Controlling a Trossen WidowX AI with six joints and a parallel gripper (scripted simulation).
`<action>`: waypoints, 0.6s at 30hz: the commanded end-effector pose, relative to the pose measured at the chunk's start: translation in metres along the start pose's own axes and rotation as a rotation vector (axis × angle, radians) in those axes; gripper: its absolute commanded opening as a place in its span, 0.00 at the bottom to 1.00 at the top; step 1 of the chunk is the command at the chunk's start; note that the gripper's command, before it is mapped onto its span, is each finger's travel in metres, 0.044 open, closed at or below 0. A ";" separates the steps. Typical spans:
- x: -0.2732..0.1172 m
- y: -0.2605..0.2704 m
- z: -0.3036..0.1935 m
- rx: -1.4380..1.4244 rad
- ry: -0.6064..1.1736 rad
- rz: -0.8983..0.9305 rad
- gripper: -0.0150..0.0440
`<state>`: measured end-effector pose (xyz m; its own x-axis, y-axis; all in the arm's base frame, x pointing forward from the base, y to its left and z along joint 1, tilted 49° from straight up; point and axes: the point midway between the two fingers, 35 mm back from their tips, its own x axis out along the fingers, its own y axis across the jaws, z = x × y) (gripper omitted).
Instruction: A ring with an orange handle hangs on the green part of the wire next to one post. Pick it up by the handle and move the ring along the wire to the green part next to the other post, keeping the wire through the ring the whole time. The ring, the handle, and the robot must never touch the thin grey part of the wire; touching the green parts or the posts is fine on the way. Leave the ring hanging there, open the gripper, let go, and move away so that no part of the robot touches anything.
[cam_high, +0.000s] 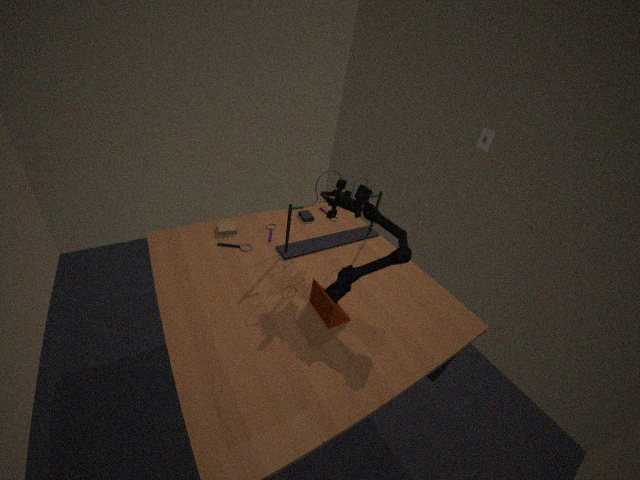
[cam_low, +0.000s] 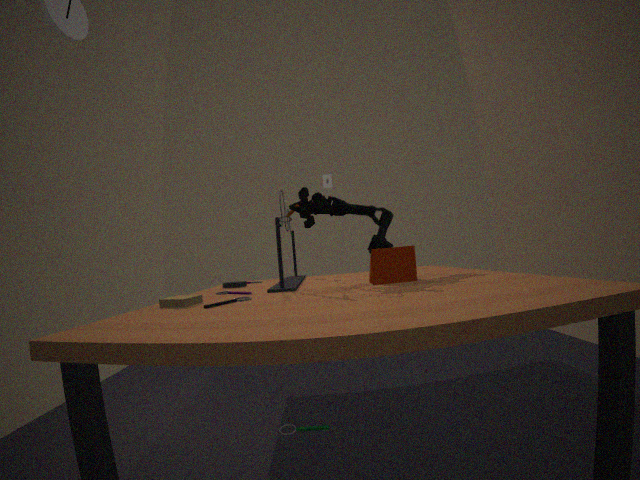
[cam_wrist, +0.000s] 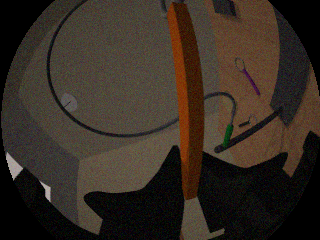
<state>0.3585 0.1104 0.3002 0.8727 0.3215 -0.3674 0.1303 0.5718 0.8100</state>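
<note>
Ring (cam_low: 287, 230) (cam_wrist: 163, 6) sits up by the wire (cam_high: 316, 183) (cam_low: 282, 198) (cam_wrist: 125, 135), between the posts (cam_high: 287, 227) (cam_low: 279, 253) (cam_wrist: 250, 133), its handle (cam_high: 325, 195) (cam_low: 290, 212) (cam_wrist: 189, 100) clamped in the claw (cam_high: 327, 197) (cam_low: 293, 208) (cam_wrist: 180, 150). Lagging the bends in tilt or height could make it brush grey; a fingertip swung too close to the loop could too.

Before you, plain walls (cam_high: 206, 103) (cam_low: 392, 103) of muted beige meet in dim light above a dark blue-grey floor (cam_high: 103, 392) (cam_low: 206, 423), while a wood-topped table (cam_high: 217, 320) (cam_low: 413, 315) stands on dark legs and a small pale plate (cam_high: 485, 139) (cam_low: 327, 180) marks one wall.
</note>
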 end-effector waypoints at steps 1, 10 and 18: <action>-0.002 0.013 0.000 0.042 0.010 0.036 0.00; -0.004 0.025 0.002 0.093 0.017 0.064 0.00; -0.006 0.033 0.004 0.096 0.018 0.066 0.00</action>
<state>0.3591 0.1217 0.3249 0.8737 0.3618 -0.3251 0.1249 0.4790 0.8689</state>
